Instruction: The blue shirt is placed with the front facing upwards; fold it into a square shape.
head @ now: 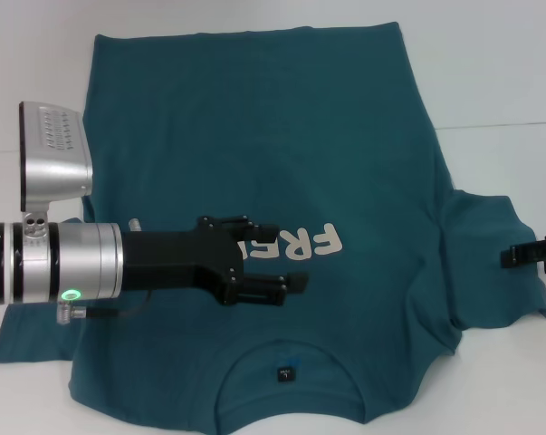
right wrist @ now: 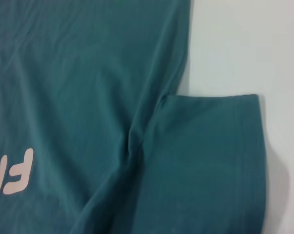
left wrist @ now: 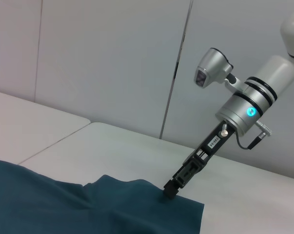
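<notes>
A: From the head view, the blue shirt [head: 282, 163] lies flat, face up, on the white bench [head: 499, 63]. The left gripper [head: 274, 258] hovers over the lettering, fingers wide.

B: The left wrist view shows the right gripper [left wrist: 169, 191] touching the sleeve [left wrist: 137, 200]; I cannot tell its grip. Grey wall panels [left wrist: 103, 58] behind.

A: In the right wrist view that sleeve lies flat; I'd pinch its hem cleanly.

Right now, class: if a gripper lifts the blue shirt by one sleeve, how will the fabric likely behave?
The blue shirt would probably droop, not hold shape: it already lies in soft wrinkles near its right sleeve. Spread flat and thin on the table, it seems light. The right gripper at that sleeve's edge may drag the rest along.
</notes>
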You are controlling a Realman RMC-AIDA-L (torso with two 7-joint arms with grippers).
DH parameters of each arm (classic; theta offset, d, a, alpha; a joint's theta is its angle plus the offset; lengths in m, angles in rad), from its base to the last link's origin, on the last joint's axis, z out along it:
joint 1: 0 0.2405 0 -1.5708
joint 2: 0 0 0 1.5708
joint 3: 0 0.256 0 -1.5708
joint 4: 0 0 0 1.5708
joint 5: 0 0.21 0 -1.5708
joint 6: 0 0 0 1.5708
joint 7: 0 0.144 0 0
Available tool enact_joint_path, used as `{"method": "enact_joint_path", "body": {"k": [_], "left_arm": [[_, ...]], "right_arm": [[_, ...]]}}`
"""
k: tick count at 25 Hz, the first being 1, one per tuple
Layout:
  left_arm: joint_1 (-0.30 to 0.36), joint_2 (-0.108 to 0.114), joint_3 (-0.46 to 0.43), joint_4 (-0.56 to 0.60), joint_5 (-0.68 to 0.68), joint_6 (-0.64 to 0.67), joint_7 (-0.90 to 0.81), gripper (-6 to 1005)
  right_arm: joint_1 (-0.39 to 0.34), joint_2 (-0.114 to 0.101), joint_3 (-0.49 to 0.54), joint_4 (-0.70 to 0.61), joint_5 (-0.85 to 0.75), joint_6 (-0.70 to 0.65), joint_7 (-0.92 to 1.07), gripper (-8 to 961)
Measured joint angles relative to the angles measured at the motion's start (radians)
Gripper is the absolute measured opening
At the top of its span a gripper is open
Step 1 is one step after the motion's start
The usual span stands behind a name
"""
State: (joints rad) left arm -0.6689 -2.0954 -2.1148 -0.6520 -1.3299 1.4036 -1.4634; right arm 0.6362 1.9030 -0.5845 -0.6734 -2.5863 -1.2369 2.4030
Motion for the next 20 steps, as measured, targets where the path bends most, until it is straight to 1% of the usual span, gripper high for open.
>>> {"method": "enact_joint_path", "body": {"k": [9,14,20], "left_arm": [[0.000,0.000,0.001,-0.003,0.000,0.000,0.000,875],[0.000,0.001,0.001,-0.005,0.000,0.000,0.000,875],[-0.001,0.002,0.002,-0.012,0.000,0.000,0.000,875]], "right_arm": [[-0.002,0.020,0.000,0.002,0.000,0.014,-0.003,890],[-0.003,0.025,0.003,0.023,0.008,0.027,-0.020,891],[0.009,0.038,0.003,0.039,0.061,0.030,-0.046,891]]}}
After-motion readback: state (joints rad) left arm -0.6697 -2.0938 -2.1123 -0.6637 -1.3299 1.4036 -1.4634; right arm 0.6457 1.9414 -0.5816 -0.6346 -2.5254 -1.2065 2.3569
